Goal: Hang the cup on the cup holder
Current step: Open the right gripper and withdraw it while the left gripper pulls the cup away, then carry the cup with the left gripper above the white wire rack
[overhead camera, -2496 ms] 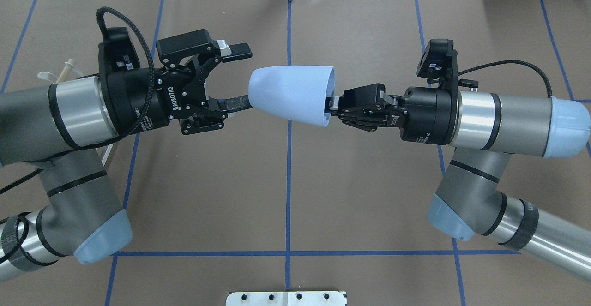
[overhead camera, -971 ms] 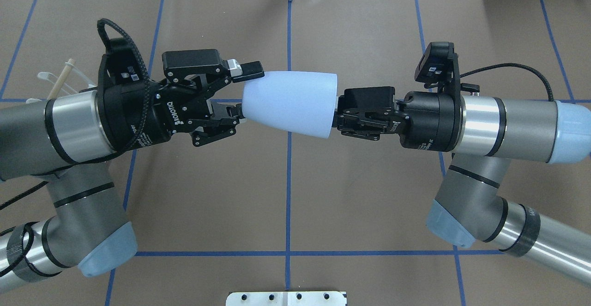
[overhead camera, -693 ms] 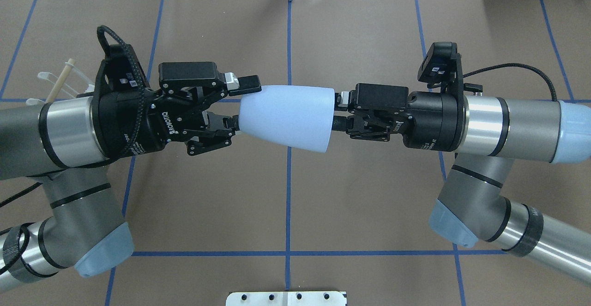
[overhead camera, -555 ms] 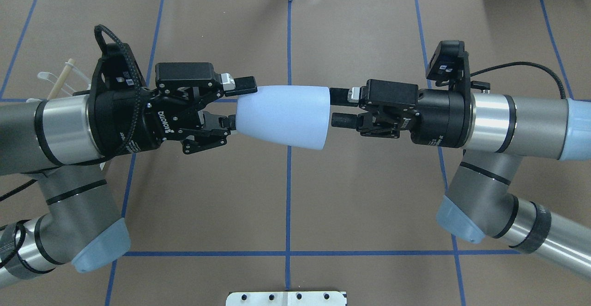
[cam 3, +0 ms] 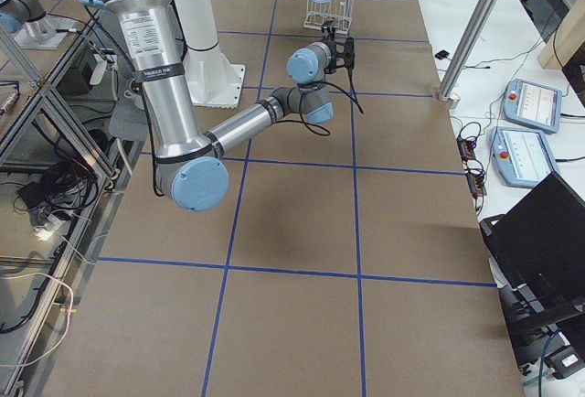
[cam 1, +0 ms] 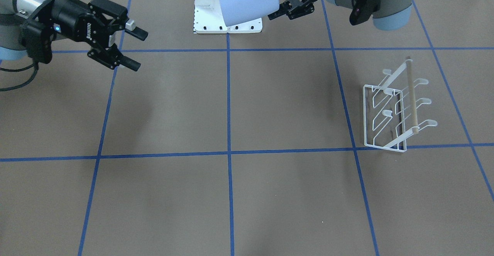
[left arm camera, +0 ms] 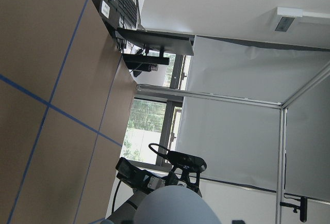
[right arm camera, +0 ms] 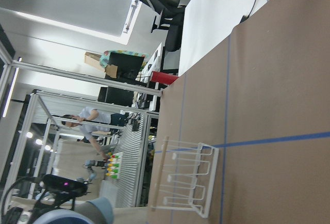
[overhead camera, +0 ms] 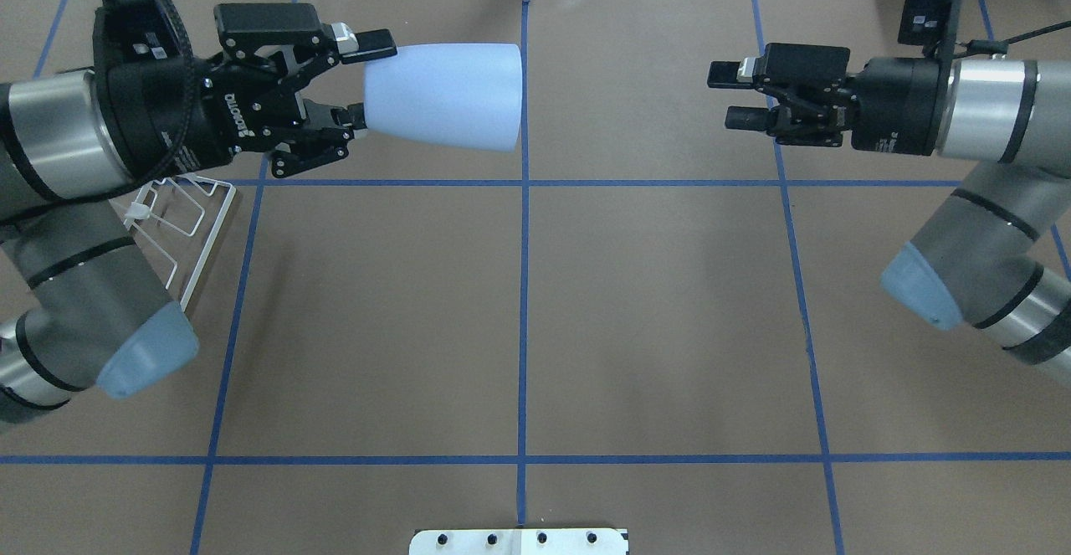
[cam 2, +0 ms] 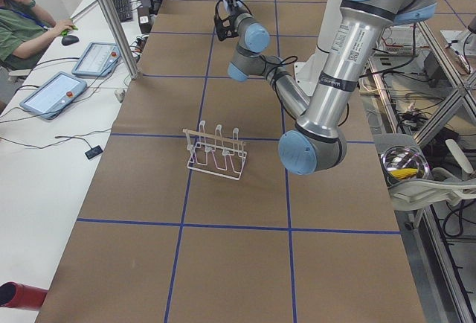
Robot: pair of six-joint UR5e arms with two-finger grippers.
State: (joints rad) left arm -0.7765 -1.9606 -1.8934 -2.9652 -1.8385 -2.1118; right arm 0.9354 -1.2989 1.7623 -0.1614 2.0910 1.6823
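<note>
Over the left half of the table point(overhead camera: 653, 304), the left gripper point(overhead camera: 365, 76) pinches the cup point(overhead camera: 448, 96) by its narrow bottom, 1 finger on each side. Cup is in the air, lying horizontal, rim facing the centre line. Right gripper point(overhead camera: 728, 96): 2 fingers spread, nothing between them, well apart from the rim. Cup holder point(cam 1: 412, 97) stands on the table below the left arm, dowel on top, well apart from the cup.
</note>
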